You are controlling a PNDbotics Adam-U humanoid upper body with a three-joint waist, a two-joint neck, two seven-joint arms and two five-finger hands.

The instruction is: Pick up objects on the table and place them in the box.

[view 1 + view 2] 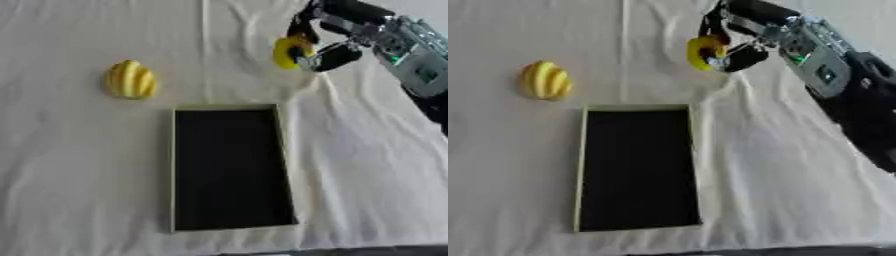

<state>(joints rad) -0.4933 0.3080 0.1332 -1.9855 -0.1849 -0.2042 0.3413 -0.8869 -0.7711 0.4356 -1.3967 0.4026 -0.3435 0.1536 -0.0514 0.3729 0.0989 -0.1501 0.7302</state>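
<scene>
Only the right eye view shows more forearm behind the right robot hand [732,50].

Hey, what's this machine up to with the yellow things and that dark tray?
The robot's right hand has its fingers curled round a small yellow object, beyond the far right corner of the box. The box, a shallow one with a dark inside, looks empty. A second yellow ridged object lies on the white cloth to the box's far left. The left hand is out of view.
</scene>
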